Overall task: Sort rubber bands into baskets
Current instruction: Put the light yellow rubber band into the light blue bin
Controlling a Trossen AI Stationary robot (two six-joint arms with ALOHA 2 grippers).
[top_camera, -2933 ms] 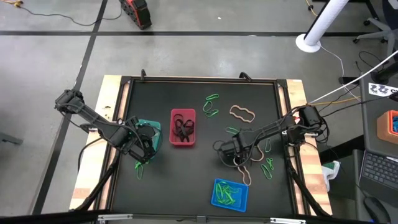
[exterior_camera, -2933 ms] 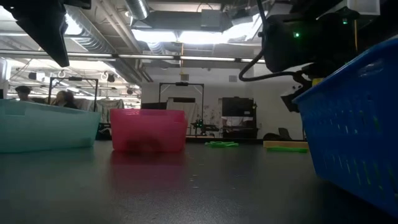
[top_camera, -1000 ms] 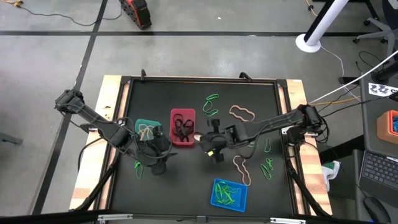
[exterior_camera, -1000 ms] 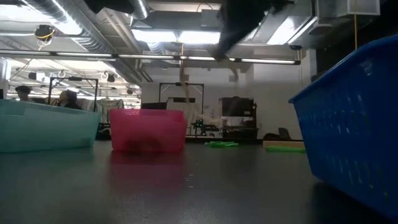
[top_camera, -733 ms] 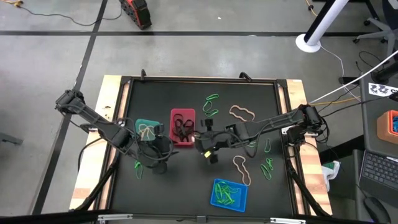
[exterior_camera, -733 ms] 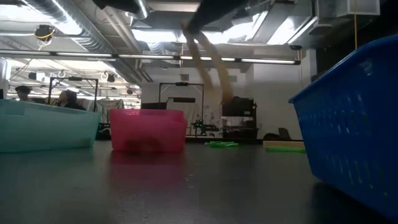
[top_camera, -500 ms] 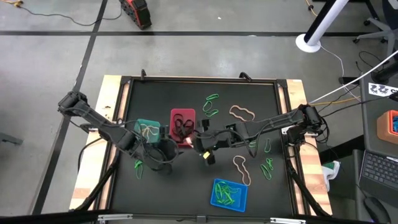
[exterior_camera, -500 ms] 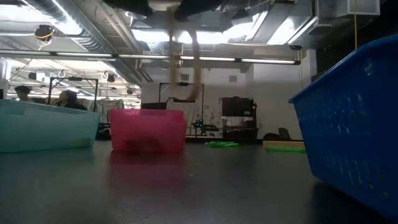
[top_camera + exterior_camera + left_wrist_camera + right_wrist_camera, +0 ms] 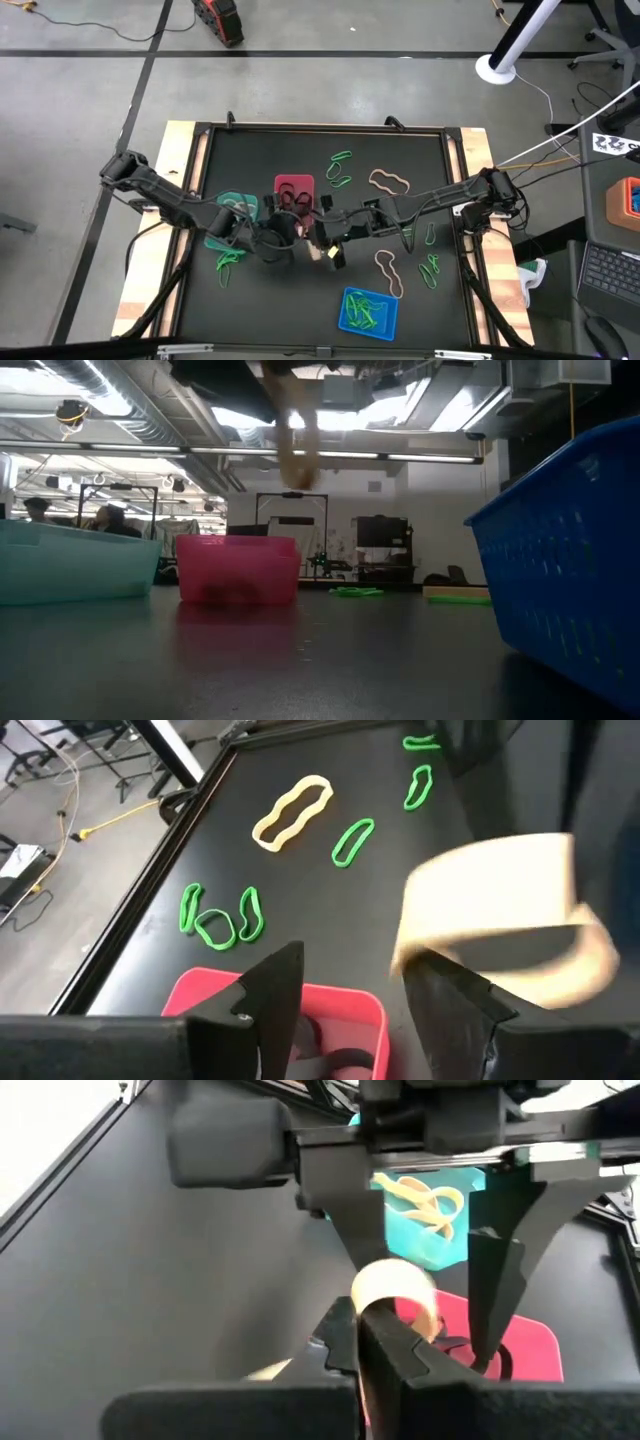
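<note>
Both arms meet over the middle of the black table (image 9: pixel 400 150), just in front of the red basket (image 9: pixel 294 186). The right gripper (image 9: pixel 358 1342) has its fingers pinched together on a tan band (image 9: pixel 398 1293), which curls up out of the jaws in a loop; in the low view the same tan band (image 9: pixel 298 440) dangles from high above the table. The left gripper (image 9: pixel 345 995) faces it with its fingers spread wide and nothing between them, the tan band (image 9: pixel 500 915) hanging right in front of them. From above, the left gripper (image 9: pixel 283 240) sits just beside the right gripper (image 9: pixel 322 243), the two nearly touching.

The teal basket (image 9: pixel 228 205) lies under the left arm with tan bands (image 9: pixel 425 1198) already in it. The red basket holds black bands (image 9: pixel 291 200). The blue basket (image 9: pixel 368 312), near the table's front edge, holds green bands (image 9: pixel 366 310).

Loose on the table: a wavy tan band (image 9: pixel 389 181) toward the back, another tan band (image 9: pixel 389 272) in front of the right arm, green bands (image 9: pixel 340 169) behind the arms, more green bands (image 9: pixel 431 268) by the right edge, and a green band (image 9: pixel 228 265) in front of the teal basket.
</note>
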